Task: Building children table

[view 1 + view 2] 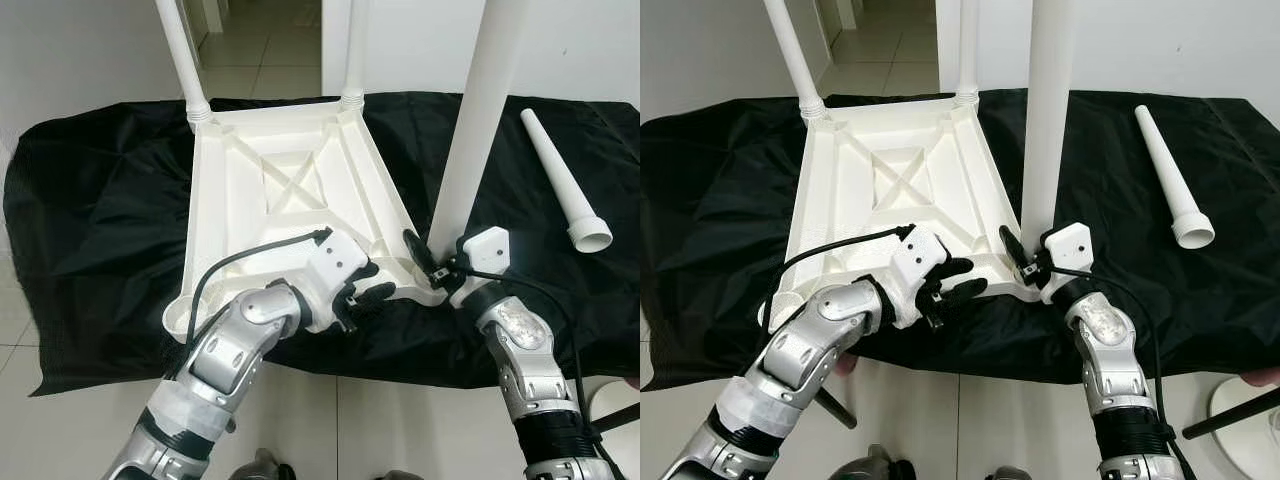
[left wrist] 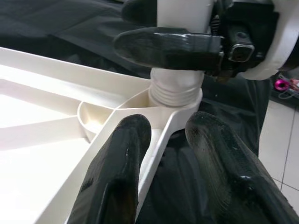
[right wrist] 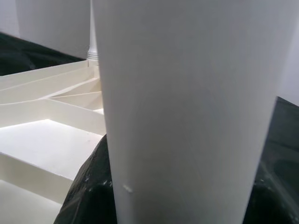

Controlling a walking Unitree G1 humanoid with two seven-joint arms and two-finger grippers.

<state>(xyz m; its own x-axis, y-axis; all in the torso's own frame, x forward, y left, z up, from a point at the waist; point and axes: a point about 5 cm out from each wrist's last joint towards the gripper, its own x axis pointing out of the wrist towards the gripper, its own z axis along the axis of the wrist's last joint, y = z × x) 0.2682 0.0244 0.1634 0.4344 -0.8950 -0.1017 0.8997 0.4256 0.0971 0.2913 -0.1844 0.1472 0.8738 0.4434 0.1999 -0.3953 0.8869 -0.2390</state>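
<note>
The white plastic tabletop (image 1: 290, 190) lies upside down on a black cloth (image 1: 90, 220), its ribbed underside crossed by an X brace. Two legs (image 1: 180, 55) stand screwed in at its far corners. The right gripper (image 1: 432, 262) clamps a third upright leg (image 1: 470, 140) seated at the near right corner. The left gripper (image 1: 362, 298), fingers apart, straddles the near edge. A loose leg (image 1: 565, 180) lies by the cloth's right edge.

**Near-right corner crowded, near-left corner open**

The upturned white plastic table top (image 1: 290, 180) fills the middle of the black cloth (image 1: 90, 210). Three upright white plastic legs block three corners: far left (image 1: 180, 55), far right (image 1: 352, 50), near right (image 1: 475, 130). The right gripper (image 1: 432, 262) clasps that near-right leg; the left gripper (image 1: 360, 297) straddles the rim just beside it. The near-left corner socket (image 1: 180, 318) stands open. A loose white tapered leg (image 1: 562, 180) lies on the cloth at right, well apart
</note>
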